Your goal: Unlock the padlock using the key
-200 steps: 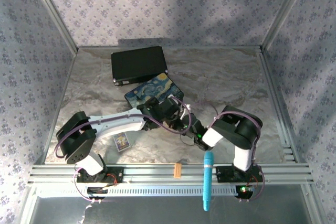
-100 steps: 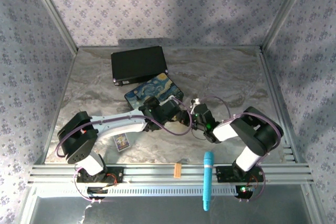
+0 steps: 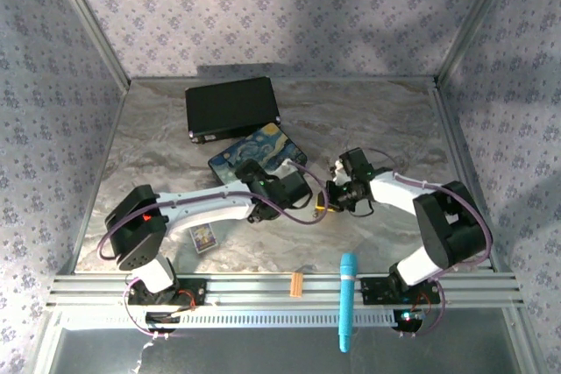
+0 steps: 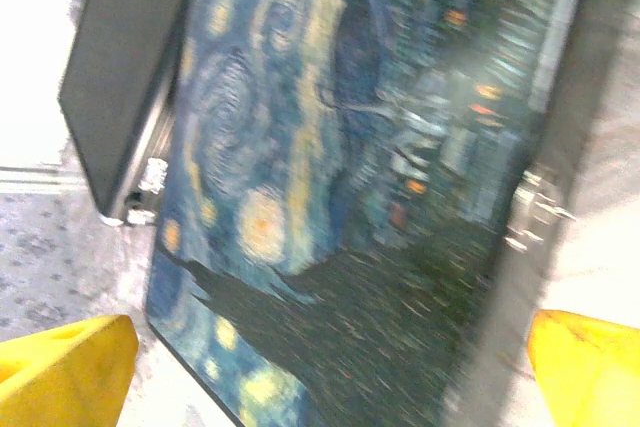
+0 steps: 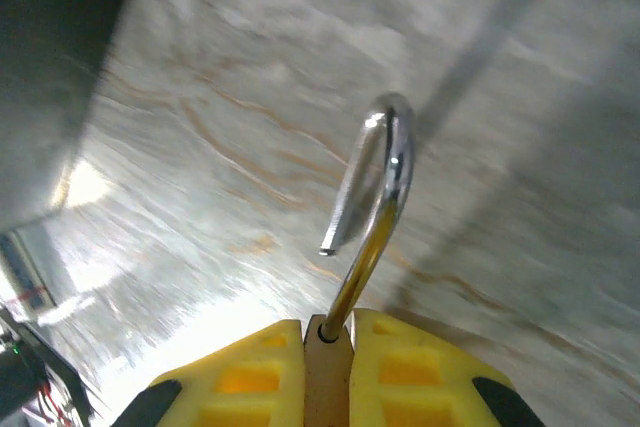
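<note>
Over the marbled table [image 3: 386, 120], with the black case [image 3: 230, 107] and the Starry-Night box [image 4: 330, 197] lying close by, the step in hand looks to be setting the opened padlock [image 5: 326, 372] down. I judge it is best done with a steady pinch on the brass body, kept until it rests on the surface. The left gripper [image 4: 325, 367] hangs above the painted box, yellow fingers spread wide, nothing between them. The right gripper [image 5: 327, 342] is clamped narrow on the padlock, whose shackle [image 5: 385, 177] shows one leg free of the body; the key I cannot make out
</note>
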Controlling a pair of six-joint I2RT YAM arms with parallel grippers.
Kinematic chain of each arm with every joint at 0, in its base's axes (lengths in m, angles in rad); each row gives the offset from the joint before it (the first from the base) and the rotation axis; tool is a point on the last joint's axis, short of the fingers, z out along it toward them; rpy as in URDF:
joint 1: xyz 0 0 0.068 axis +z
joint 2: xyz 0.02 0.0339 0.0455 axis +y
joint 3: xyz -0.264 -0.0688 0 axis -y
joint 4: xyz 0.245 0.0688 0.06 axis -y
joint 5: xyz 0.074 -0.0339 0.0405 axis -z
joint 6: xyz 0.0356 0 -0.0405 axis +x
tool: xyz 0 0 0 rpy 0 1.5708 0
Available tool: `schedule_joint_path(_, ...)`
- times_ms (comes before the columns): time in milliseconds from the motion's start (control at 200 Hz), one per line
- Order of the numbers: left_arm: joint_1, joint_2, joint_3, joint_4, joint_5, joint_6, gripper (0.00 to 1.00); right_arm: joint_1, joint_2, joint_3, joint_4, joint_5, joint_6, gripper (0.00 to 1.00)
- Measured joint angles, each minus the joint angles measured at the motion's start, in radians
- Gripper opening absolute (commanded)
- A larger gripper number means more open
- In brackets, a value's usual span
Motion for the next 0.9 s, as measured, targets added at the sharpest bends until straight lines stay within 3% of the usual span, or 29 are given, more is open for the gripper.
schedule_joint_path(135, -0.051, 0.034, 0.021, -0.106, 0.032, -0.145, 1.00, -0.037, 0.076, 0.094, -0.219, 0.002, -0.110, 0.00)
schedule_joint_path(285, -0.058, 0.126, 0.020, -0.227, 0.029, -0.306, 1.00, -0.042, 0.111, 0.151, -0.345, 0.031, -0.184, 0.02)
schedule_joint_path(455, -0.005, 0.159, -0.034, -0.297, 0.018, -0.437, 1.00, -0.047, 0.125, 0.201, -0.457, 0.116, -0.239, 0.17)
schedule_joint_path(745, 0.192, 0.023, -0.161, -0.259, 0.019, -0.457, 1.00, -0.047, 0.146, 0.277, -0.535, 0.235, -0.291, 0.28)
schedule_joint_path(900, 0.247, -0.051, -0.191, -0.198, 0.056, -0.421, 1.00, -0.047, 0.149, 0.279, -0.548, 0.258, -0.300, 0.32)
